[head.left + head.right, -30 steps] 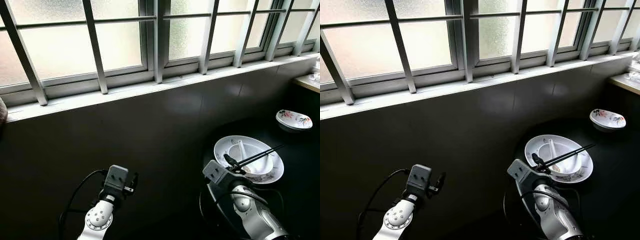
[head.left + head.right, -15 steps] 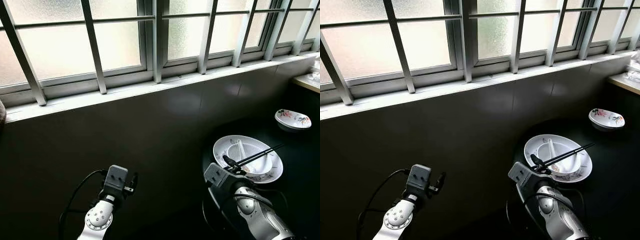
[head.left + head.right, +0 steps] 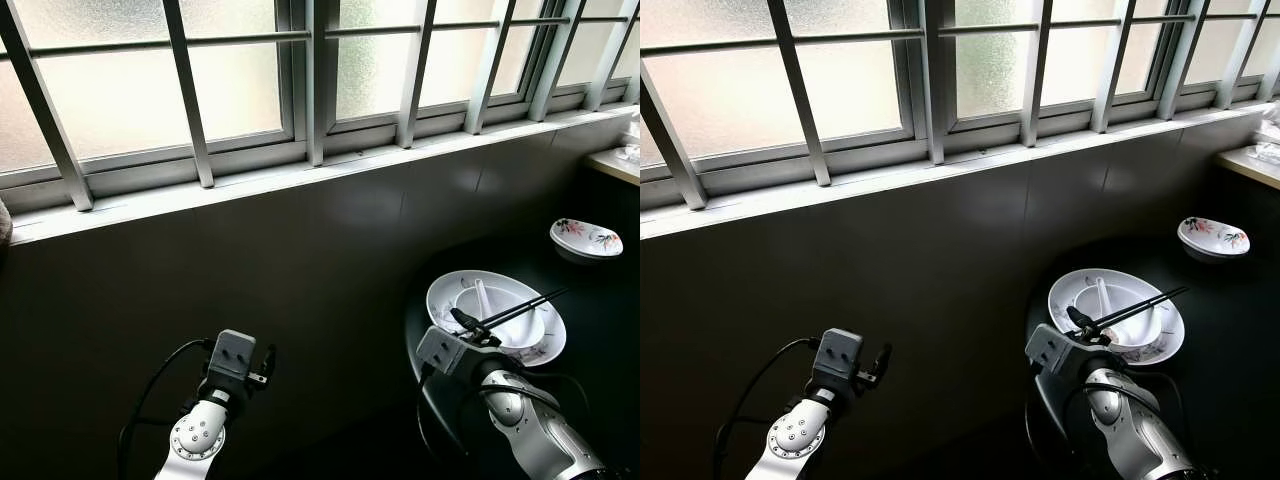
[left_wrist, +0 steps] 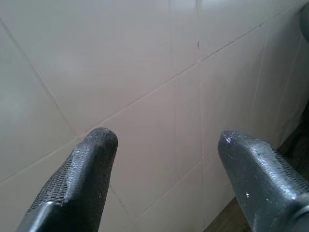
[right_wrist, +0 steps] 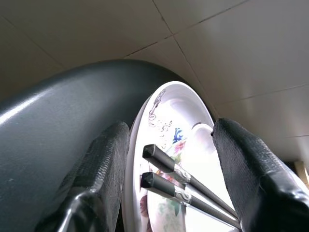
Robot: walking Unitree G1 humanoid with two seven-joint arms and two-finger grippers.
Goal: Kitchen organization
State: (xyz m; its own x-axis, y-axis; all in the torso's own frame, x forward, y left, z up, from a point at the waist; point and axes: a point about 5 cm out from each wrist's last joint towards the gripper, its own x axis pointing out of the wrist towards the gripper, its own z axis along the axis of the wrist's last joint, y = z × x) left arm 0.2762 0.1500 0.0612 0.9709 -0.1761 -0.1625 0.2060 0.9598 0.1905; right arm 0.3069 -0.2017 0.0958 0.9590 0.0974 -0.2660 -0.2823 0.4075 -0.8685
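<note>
A white flowered plate lies on a dark round table. It holds a white bowl with a white spoon. Two black chopsticks rest across the bowl. My right gripper is at the plate's near left rim and stands open. In the right wrist view the chopsticks' ends lie between its two fingers without touching them, over the plate. My left gripper is open and empty, held up low on the left, facing the tiled wall.
A small flowered dish sits farther back on the table. A dark tiled wall under a barred window stands right ahead. A pale counter corner shows at the far right.
My right arm has barely moved, its fingertips still at the chopsticks' ends at the plate. The left arm has stayed put.
</note>
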